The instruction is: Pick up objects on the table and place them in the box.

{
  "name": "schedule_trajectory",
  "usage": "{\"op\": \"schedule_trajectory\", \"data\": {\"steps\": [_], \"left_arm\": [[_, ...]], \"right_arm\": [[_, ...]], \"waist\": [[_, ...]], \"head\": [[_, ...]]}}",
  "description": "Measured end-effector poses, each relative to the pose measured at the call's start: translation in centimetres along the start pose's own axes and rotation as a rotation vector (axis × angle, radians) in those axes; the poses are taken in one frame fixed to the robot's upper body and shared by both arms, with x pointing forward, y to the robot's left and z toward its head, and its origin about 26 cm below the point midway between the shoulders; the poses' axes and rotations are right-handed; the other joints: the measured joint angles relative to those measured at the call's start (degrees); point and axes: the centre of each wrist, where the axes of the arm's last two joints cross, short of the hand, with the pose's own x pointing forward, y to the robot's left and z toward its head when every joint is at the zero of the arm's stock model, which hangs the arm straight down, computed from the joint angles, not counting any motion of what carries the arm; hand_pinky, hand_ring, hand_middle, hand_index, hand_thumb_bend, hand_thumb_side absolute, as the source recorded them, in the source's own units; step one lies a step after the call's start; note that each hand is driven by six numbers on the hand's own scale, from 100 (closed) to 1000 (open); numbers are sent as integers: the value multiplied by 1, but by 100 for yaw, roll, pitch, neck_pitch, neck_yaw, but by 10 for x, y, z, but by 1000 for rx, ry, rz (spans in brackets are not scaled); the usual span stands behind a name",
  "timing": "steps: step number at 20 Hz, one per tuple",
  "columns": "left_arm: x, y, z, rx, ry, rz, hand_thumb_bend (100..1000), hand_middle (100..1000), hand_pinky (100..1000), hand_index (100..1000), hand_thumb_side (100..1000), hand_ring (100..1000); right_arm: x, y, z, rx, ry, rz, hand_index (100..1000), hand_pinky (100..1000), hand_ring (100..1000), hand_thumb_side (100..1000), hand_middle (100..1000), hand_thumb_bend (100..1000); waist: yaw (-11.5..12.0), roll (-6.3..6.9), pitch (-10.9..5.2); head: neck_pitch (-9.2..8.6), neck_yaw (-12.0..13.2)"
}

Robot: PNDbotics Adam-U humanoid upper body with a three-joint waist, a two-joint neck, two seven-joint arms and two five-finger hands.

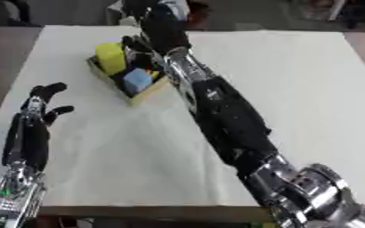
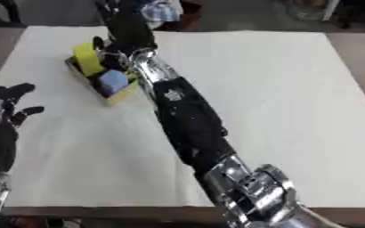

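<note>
A small tan box [image 1: 144, 95] lies askew at the back left of the white table. A tall yellow block [image 1: 110, 57] and a blue block [image 1: 137, 79] stand inside it, with a small red and yellow bit beside the blue one. My right arm stretches diagonally from the lower right, and its black right hand [image 1: 162, 27] hangs over the box's far side with relaxed fingers pointing forward by the yellow block, holding nothing that I can see. My left hand [image 1: 39, 107] hovers open at the left, fingers up, apart from the box.
The white table cover [image 1: 294, 89] spreads to the right of my arm and in front of the box. Its front edge [image 1: 139, 206] runs along the bottom. Dark floor and blurred shapes lie beyond the far edge.
</note>
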Motion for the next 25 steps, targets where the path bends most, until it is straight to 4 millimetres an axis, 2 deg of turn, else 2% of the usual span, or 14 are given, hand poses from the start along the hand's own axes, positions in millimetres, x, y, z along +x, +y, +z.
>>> {"op": "schedule_trajectory", "data": {"steps": [4, 7, 9, 16, 21, 25], "left_arm": [[-1, 2, 2, 16, 6, -2, 100, 761, 725, 783, 942, 992], [-2, 4, 3, 24, 6, -4, 100, 761, 725, 783, 943, 992], [-3, 7, 4, 30, 11, -12, 100, 761, 725, 783, 945, 992], [-5, 10, 7, 49, 18, -18, 100, 762, 725, 783, 946, 993], [-5, 13, 7, 51, 17, -27, 100, 763, 726, 784, 948, 994], [-5, 13, 7, 51, 17, -32, 100, 766, 727, 785, 948, 997]], "right_arm": [[-30, -25, 2, -29, -27, -99, 991, 823, 784, 460, 882, 100], [-54, -41, 11, -38, -42, -169, 985, 812, 764, 469, 859, 100], [-71, -50, 23, -37, -41, -216, 981, 807, 750, 515, 847, 100], [-113, -59, 78, -56, 11, -436, 966, 789, 709, 630, 801, 100], [-132, -56, 125, -135, 86, -579, 940, 769, 665, 648, 754, 100], [-139, -48, 157, -207, 160, -689, 931, 763, 655, 668, 742, 100]], "waist": [[-168, 0, -2], [-271, 0, -6], [-336, 0, -6], [-484, -1, -6], [-561, -1, -2], [-571, -1, 0]], "head": [[0, 119], [0, 209], [0, 271], [0, 431], [0, 479], [0, 488]]}}
